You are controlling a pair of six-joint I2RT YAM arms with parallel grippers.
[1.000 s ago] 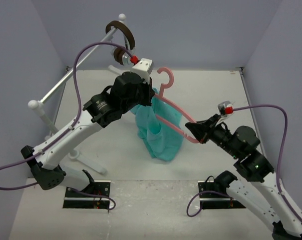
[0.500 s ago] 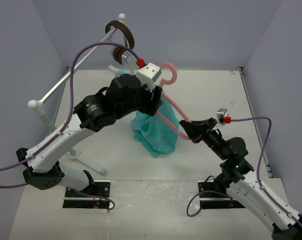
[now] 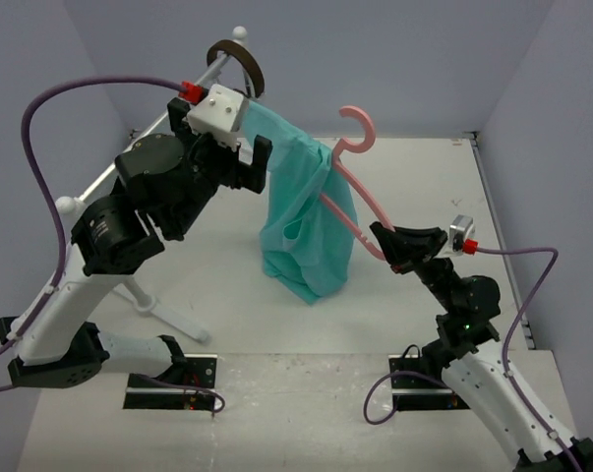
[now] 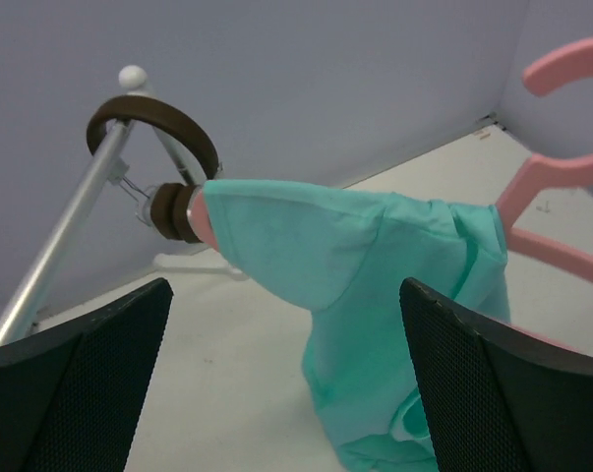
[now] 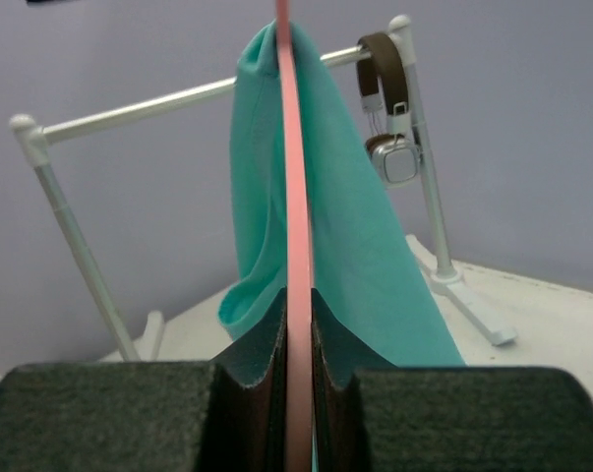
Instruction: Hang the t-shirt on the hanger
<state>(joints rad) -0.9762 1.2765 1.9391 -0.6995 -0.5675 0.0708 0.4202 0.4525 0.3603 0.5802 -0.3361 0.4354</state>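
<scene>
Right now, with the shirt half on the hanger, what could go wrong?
The t-shirt covers only one arm of the hanger, and the left gripper is open, so it could slide off. The right gripper pinches just one hanger end, so the hanger may swing. The headphones hang nearby and could snag.

Brown over-ear headphones (image 4: pixel 168 213) hang at the far end of a long white metal rail stand (image 5: pixel 158 102), which stands on the white table (image 3: pixel 424 187).
</scene>
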